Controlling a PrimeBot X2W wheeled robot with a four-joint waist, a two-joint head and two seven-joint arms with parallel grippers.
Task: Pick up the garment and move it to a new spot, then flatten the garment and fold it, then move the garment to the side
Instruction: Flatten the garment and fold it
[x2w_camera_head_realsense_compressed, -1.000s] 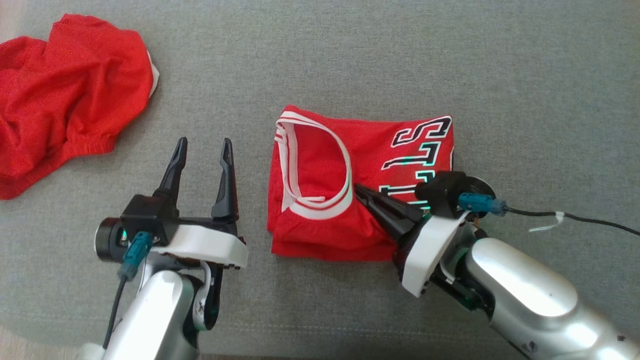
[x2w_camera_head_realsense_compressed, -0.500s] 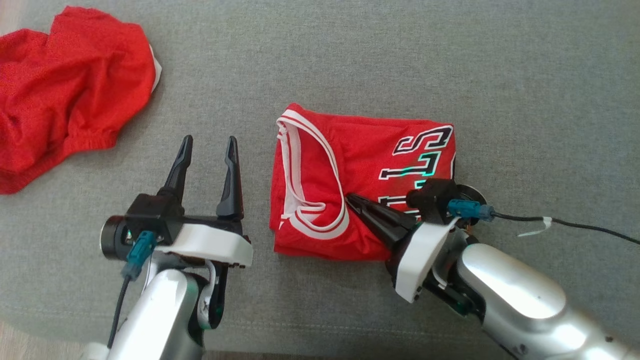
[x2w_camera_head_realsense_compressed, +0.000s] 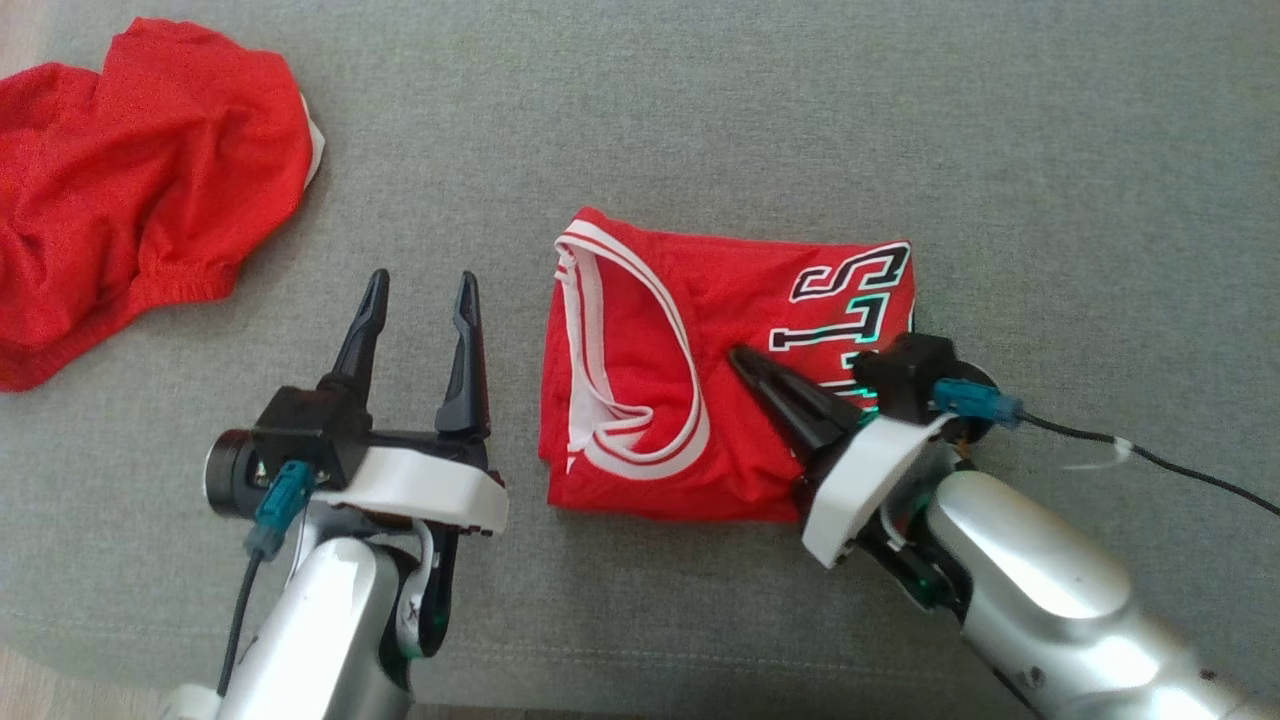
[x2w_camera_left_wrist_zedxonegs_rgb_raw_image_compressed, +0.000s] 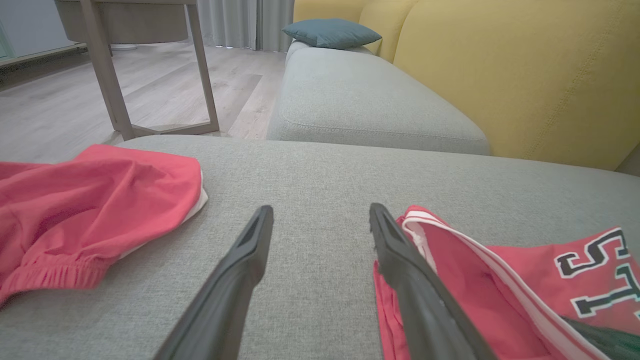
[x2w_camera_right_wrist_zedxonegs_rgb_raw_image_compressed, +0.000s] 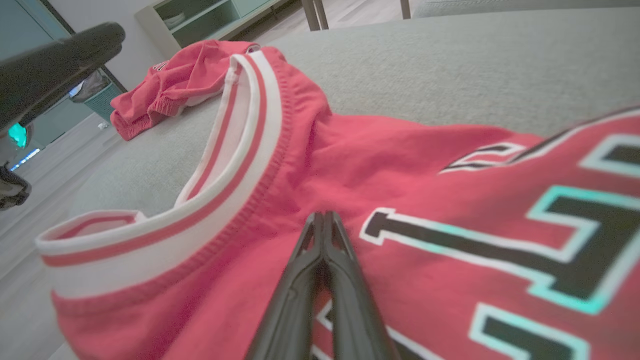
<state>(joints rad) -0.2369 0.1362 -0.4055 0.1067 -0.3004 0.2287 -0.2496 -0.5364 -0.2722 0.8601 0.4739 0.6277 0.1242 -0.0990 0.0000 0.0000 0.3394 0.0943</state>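
Folded red mesh jersey (x2w_camera_head_realsense_compressed: 640, 385) lies on the grey fabric cushion (x2w_camera_head_realsense_compressed: 900, 130). The right gripper (x2w_camera_head_realsense_compressed: 740, 357), fingers pressed together, slants onto it. The left gripper (x2w_camera_head_realsense_compressed: 422, 278) points forward, spread wide, just beside it.

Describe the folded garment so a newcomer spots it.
On the grey fabric couch seat, look right of centre, beneath the shut right gripper. The folded red mesh jersey there lies flat, black lettering up, unlike the crumpled red garment far left.
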